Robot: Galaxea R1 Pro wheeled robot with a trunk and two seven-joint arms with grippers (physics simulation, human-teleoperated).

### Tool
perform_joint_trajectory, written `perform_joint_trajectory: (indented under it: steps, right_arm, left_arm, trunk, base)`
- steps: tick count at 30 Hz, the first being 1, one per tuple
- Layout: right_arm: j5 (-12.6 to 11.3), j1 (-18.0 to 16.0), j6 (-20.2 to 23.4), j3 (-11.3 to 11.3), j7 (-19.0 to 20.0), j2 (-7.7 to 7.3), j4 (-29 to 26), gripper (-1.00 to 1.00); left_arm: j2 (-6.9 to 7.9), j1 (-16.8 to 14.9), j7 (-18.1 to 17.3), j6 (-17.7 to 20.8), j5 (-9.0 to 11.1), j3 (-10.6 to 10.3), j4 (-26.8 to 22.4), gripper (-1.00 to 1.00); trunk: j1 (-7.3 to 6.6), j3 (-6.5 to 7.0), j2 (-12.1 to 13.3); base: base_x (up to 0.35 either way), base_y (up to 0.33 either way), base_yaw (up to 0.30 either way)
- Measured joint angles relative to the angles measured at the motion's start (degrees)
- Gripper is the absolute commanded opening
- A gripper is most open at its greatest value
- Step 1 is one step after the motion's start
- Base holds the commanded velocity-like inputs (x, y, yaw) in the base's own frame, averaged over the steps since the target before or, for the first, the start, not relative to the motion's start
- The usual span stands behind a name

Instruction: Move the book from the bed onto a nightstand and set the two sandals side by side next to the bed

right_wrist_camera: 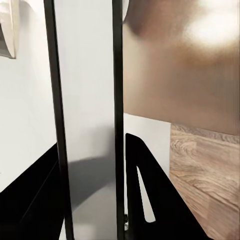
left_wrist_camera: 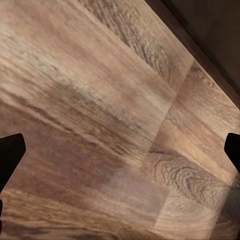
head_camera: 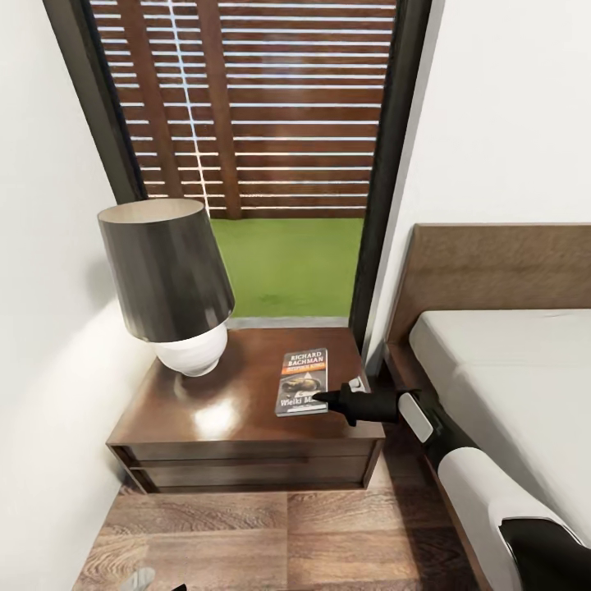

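Bedroom corner: white walls, wood-plank floor (head_camera: 271,533), tall dark-framed window (head_camera: 246,156) onto grass and a slatted fence; the nightstand (head_camera: 238,419) stands below the window, between the left wall and the bed (head_camera: 509,361); its glossy worktop carries a lamp (head_camera: 168,283) with a dark shade and white base toward the left rear.

The book (head_camera: 302,382) is held flat above the worktop, right of centre, cover up, "RICHARD BACHMAN" legible, orange band beneath the lettering; well apart from the lamp.

Your right gripper (head_camera: 322,400) reaches in from the bed side, low over the worktop; its black fingers (right_wrist_camera: 150,200) sit at the book's near right corner; in the right wrist view the book's edge runs between them, so they are closed on the book, one on each face.

Your left gripper (left_wrist_camera: 120,150) hangs over bare floor planks; in the left wrist view its two fingertips (left_wrist_camera: 10,155) sit at opposite edges, spread wide, nothing between them.
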Motion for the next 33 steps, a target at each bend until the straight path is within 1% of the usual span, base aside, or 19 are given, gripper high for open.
perform_joint_trajectory:
  steps: [5,19,26,33]
  right_arm:
    - [0.07,0.0,-0.02,0.0,-0.01,-0.03,0.0,-1.0]
    - [0.06,-0.01,-0.01,0.01,-0.01,-0.05,0.0,-1.0]
    - [0.06,-0.03,-0.01,0.01,-0.01,-0.08,0.0,-1.0]
    - [0.16,-0.12,-0.02,0.01,-0.02,-0.04,0.01,-1.0]
  left_arm:
    - [0.2,0.0,-0.43,-0.04,-0.08,-0.09,0.53,1.0]
    - [0.06,0.0,-0.41,-0.28,-0.26,-0.24,1.01,1.0]
    - [-0.12,-0.06,-0.29,-0.17,0.35,0.1,0.93,1.0]
    - [-0.12,-0.07,-0.25,0.01,0.49,-0.06,0.58,1.0]
  trunk:
    - [0.0,0.0,0.0]
    - [-0.02,0.0,0.0]
    - [0.0,0.0,0.0]
    - [0.18,-1.55,-0.09]
  base:
    - [0.012,0.0,0.0]
    - [0.229,0.0,0.0]
    - [0.045,0.0,0.0]
    - [0.011,0.0,0.0]
